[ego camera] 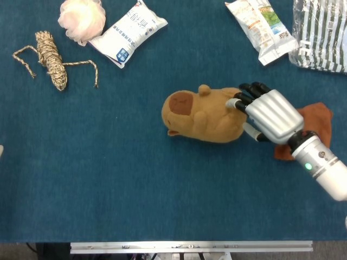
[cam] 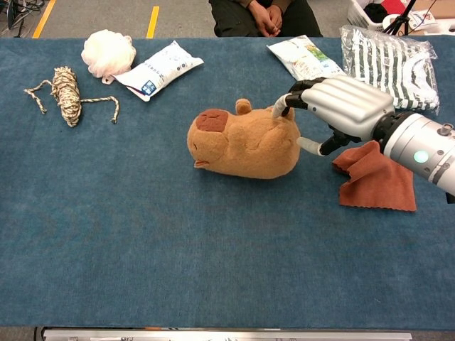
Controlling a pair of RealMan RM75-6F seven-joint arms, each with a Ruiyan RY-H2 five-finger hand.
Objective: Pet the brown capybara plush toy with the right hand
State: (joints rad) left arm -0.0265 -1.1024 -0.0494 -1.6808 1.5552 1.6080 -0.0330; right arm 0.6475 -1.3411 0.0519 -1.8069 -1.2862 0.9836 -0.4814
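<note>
The brown capybara plush (ego camera: 203, 116) (cam: 242, 143) lies on its side mid-table, darker snout pointing left. My right hand (ego camera: 268, 114) (cam: 341, 106) hovers at its rear end, palm down, fingers spread and slightly curled. A pale fingertip touches the back edge of the plush; nothing is held. My left hand is in neither view.
A rust-brown cloth (ego camera: 312, 116) (cam: 375, 177) lies under my right wrist. Behind are a snack bag (ego camera: 260, 24), a striped bag (ego camera: 320, 35), a white pouch (ego camera: 127, 32), a pale puff (ego camera: 81, 19) and a rope bundle (ego camera: 51, 59) at far left.
</note>
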